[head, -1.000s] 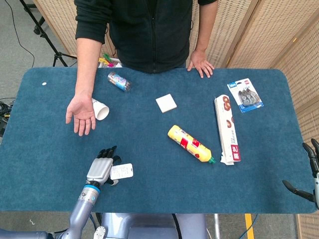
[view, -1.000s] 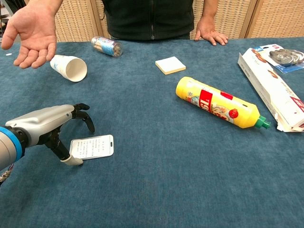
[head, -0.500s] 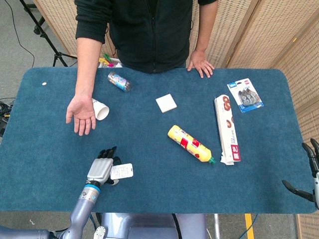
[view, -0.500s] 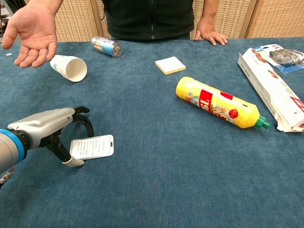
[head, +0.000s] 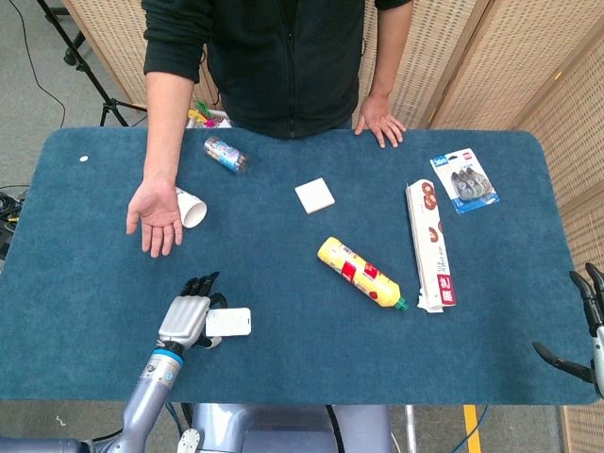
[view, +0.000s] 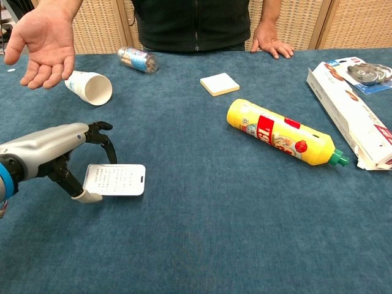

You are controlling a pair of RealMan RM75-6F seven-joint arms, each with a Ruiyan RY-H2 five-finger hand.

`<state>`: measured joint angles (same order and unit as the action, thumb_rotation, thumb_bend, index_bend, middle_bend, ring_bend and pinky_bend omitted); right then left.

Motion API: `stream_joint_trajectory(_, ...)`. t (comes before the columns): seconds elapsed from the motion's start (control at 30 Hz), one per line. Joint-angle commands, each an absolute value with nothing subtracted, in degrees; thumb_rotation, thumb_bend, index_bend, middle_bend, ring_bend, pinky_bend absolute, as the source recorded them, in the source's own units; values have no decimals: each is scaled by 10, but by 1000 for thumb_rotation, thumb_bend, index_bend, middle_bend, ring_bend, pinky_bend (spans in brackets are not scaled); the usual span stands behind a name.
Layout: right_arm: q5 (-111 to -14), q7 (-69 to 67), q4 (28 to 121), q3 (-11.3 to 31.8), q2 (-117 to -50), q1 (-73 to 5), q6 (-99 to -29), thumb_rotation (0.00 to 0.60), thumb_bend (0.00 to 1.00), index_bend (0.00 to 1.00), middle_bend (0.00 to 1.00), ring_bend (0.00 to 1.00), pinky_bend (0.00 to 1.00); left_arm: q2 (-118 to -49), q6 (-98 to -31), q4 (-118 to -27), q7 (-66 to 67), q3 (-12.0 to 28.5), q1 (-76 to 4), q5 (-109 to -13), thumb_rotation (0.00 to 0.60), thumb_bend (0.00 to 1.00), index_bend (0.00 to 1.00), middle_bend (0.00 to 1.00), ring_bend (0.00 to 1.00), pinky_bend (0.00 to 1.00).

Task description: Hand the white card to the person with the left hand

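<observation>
The white card is at the front left of the blue table. My left hand pinches its left edge: the thumb is under the near corner and dark fingers curl over the far edge. The card looks lifted a little off the cloth. The person's open palm waits face up beyond my hand, above the table's left side. My right hand shows only at the head view's right edge, off the table corner, fingers apart and empty.
A tipped paper cup lies next to the person's palm. Further right are a small jar, a white notepad, a yellow bottle, a long box and a blister pack. The person's other hand rests on the far edge.
The card has shifted slightly left and away from the front edge with my left hand, and its near edge has come up off the cloth. The right hand has barely moved.
</observation>
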<state>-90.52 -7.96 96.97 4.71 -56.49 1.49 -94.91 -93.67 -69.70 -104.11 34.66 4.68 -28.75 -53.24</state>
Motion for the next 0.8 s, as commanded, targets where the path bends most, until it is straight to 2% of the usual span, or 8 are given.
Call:
stream_joint_trajectory(0.03,-905,-78,970,47,-565,15,-949,600,0,4,0,0,0,-914,-688,-1060,316,36,-285,-575,600,284,650,0,0,0)
stream_joint_trajectory(0.2,-906,-74,971,46,-566,14,-947,600,0,4,0,0,0,-885,-656,-1065,250,22,-291,-661,600,282,657,0,0,0)
stream_joint_trajectory(0.3,-905,-72,971,46,-567,14,-947,600,0,4,0,0,0,-875,-661,-1061,209,17,-289,-721,600,283,664,0,0,0)
stream_joint_trajectory(0.5,-905,-69,971,46,-568,12,-942,600,0,4,0,0,0,-854,-709,-1069,148,25,-279,-815,600,282,673,0,0,0)
stream_joint_trajectory(0.8,-905,-68,973,45,-568,12,-942,600,0,4,0,0,0,-785,-786,-1077,119,55,-253,-862,600,278,675,0,0,0)
